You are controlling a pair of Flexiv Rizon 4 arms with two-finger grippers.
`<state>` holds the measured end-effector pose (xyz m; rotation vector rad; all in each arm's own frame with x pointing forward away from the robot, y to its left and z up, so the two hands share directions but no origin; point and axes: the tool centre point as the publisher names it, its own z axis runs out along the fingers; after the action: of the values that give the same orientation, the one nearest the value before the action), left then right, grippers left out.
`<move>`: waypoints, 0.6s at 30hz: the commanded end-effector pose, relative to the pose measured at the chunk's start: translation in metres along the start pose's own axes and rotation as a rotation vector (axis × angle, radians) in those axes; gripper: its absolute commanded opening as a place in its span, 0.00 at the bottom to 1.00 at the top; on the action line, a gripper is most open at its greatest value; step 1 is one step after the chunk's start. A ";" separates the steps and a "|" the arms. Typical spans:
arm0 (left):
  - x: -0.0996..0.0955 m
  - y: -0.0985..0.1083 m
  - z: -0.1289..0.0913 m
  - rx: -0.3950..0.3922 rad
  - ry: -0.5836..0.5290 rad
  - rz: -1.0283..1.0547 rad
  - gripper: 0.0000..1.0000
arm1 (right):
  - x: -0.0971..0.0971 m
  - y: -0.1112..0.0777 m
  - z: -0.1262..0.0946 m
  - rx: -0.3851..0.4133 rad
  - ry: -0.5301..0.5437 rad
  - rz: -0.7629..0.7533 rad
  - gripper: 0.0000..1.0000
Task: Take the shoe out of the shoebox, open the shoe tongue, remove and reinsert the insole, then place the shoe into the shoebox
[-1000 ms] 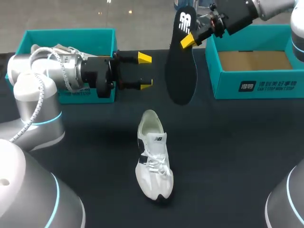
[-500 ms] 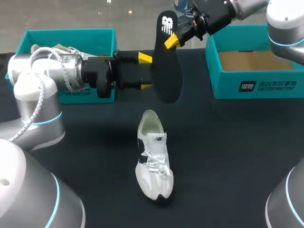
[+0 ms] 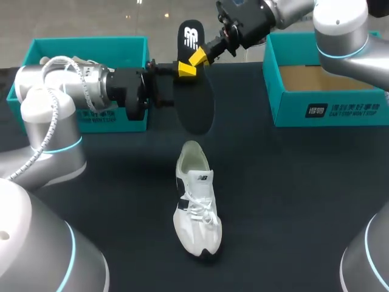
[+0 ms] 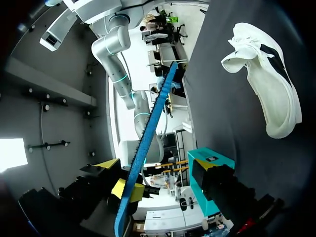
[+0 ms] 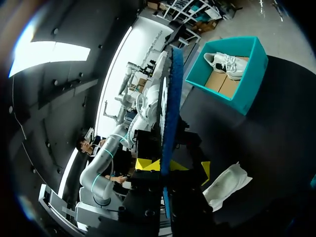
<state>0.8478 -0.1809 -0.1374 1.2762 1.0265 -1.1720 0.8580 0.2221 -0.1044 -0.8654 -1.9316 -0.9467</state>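
We record the tabletop as a matt black covering, cloth-like, without shine. The shoe has a white woven fabric upper, white cloth laces and a black side panel; its lining looks pale and soft. The insole is matt black on its face and, in the wrist views, blue and foam-like along its edge. The left shoebox and right shoebox are smooth teal printed cardboard; the right one shows raw brown card inside. The left arm and right arm carry satin silver housings. The right claw is matt black with yellow plastic tips.
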 end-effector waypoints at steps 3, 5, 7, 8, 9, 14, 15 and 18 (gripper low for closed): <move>0.001 0.001 -0.003 -0.001 -0.003 0.003 0.00 | -0.006 0.004 -0.001 0.001 0.005 0.000 0.00; 0.001 0.002 -0.004 -0.003 -0.004 0.005 0.00 | -0.007 0.006 -0.001 0.001 0.005 -0.002 0.00; 0.000 0.001 -0.004 -0.004 -0.005 0.006 0.00 | -0.007 0.007 -0.001 0.001 0.007 -0.004 0.00; 0.000 0.001 -0.004 -0.004 -0.006 0.007 0.00 | -0.007 0.008 -0.001 0.001 0.007 -0.005 0.00; -0.001 0.001 -0.004 -0.005 -0.007 0.008 0.00 | -0.008 0.008 -0.001 0.000 0.009 -0.005 0.00; -0.003 -0.002 -0.006 -0.004 -0.009 0.006 0.00 | -0.013 0.006 0.001 -0.004 0.014 -0.004 0.00; -0.004 -0.002 -0.006 -0.003 -0.008 0.006 0.00 | -0.013 0.005 0.001 -0.004 0.015 -0.002 0.00; -0.005 -0.005 -0.007 0.001 -0.012 -0.001 0.00 | -0.013 0.004 0.001 -0.007 0.018 0.001 0.00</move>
<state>0.8457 -0.1757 -0.1327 1.2689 1.0175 -1.1820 0.8671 0.2212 -0.1143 -0.8595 -1.9146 -0.9579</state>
